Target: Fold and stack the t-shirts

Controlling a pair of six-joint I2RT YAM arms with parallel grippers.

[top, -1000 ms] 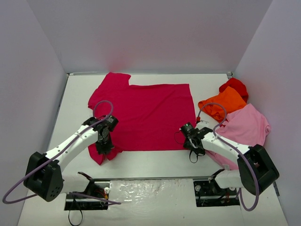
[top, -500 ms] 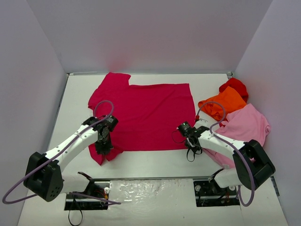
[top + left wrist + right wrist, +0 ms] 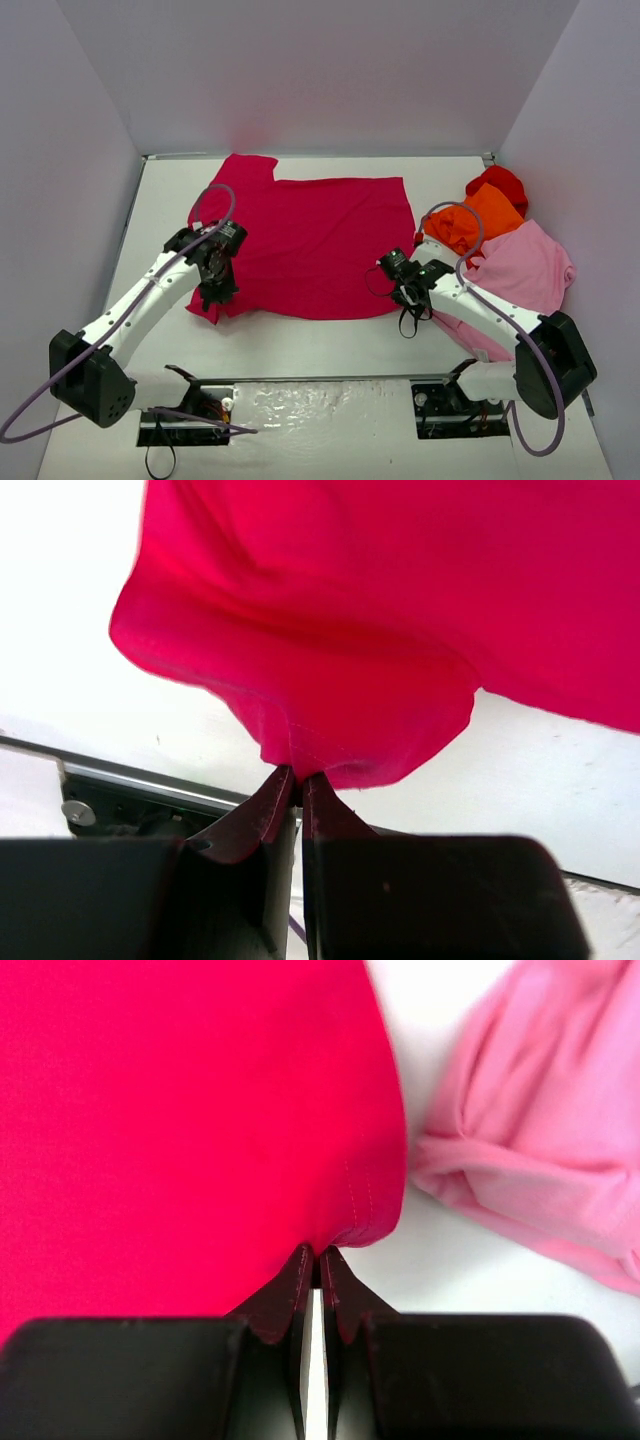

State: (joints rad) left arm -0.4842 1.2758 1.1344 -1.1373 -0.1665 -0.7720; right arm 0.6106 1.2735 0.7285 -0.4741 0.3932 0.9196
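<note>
- Crimson shirt point(image 3: 320, 240) is spread flat mid-table; pink shirt point(image 3: 530, 265), orange shirt point(image 3: 482, 218) and red shirt point(image 3: 500, 183) are heaped at 3 o'clock.
- Left gripper point(image 3: 297, 777) is clamped on its 7 o'clock corner, and right gripper point(image 3: 317, 1257) is pinching the 5 o'clock hem.
- It's light, floppy cloth, so I reckon it'll sag between the pinches. Hems and corners are the best grab spots.

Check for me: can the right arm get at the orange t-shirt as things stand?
Probably not yet. The orange t-shirt lies close beside the arm with nothing in between, but the right gripper is shut on the near right corner of the crimson t-shirt, so it would have to let go first.
</note>
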